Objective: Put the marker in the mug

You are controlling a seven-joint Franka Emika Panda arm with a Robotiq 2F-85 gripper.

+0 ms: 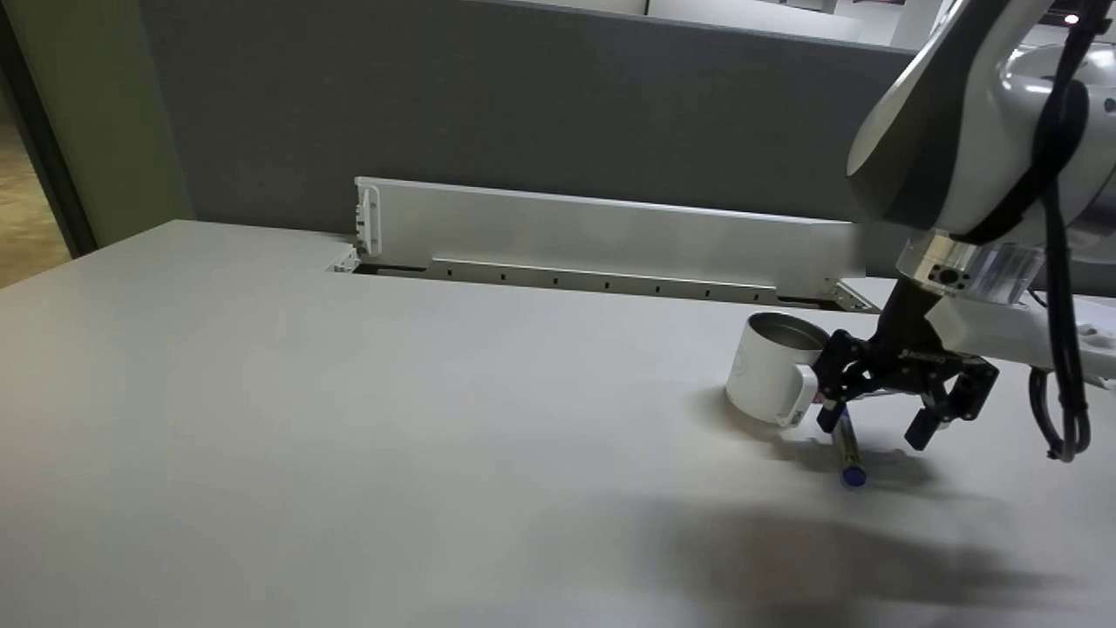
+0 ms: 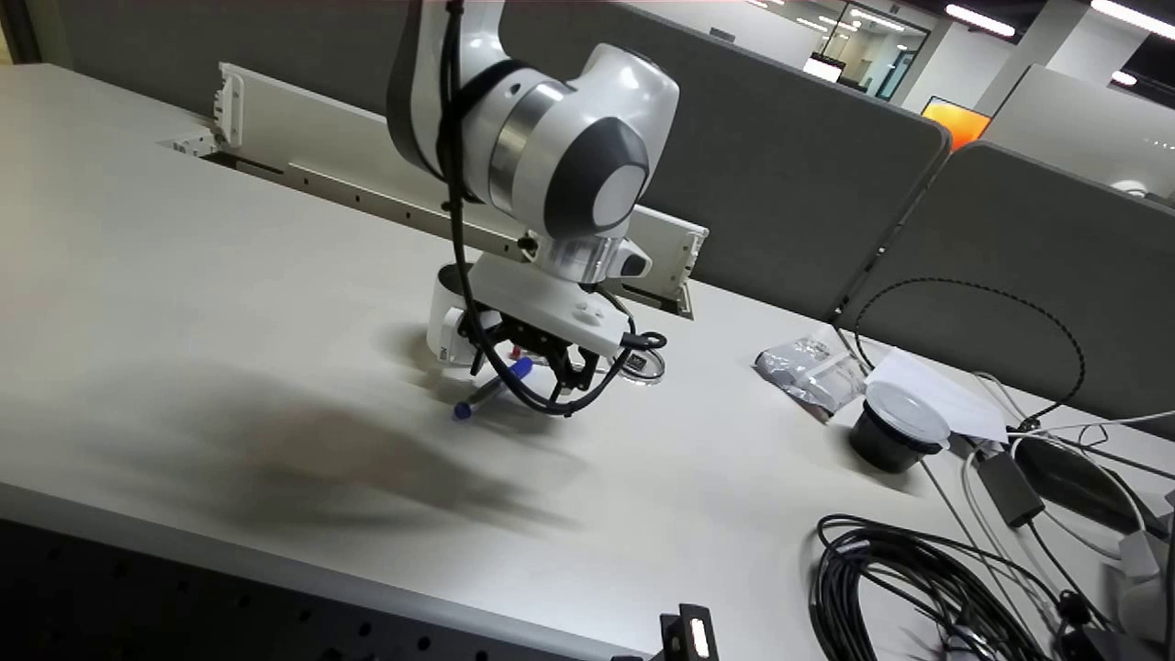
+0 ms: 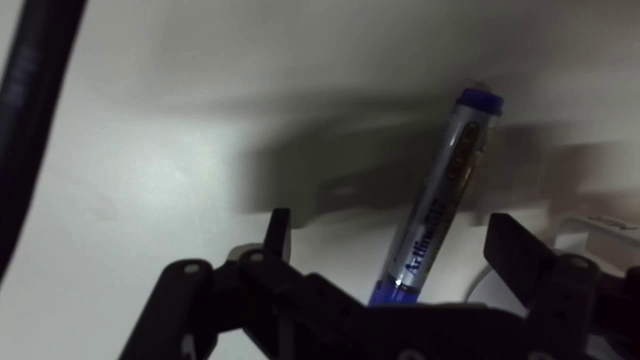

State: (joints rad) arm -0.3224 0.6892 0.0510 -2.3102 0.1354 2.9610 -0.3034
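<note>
Marker lies on the table beside the mug, apart from it; my gripper hangs above, jaws spread, nothing held. Lowering worries me: the mug-side finger is near enough to the mug that I could bump it, and closing on a slanted barrel might twist or roll it. It's slim and silvery, dark-lettered, blue at both ends.

This looks like an office: grey partitions stand behind the pale surface; beyond them, in an exterior view, show ceiling lights, a glass wall and an orange screen.
</note>
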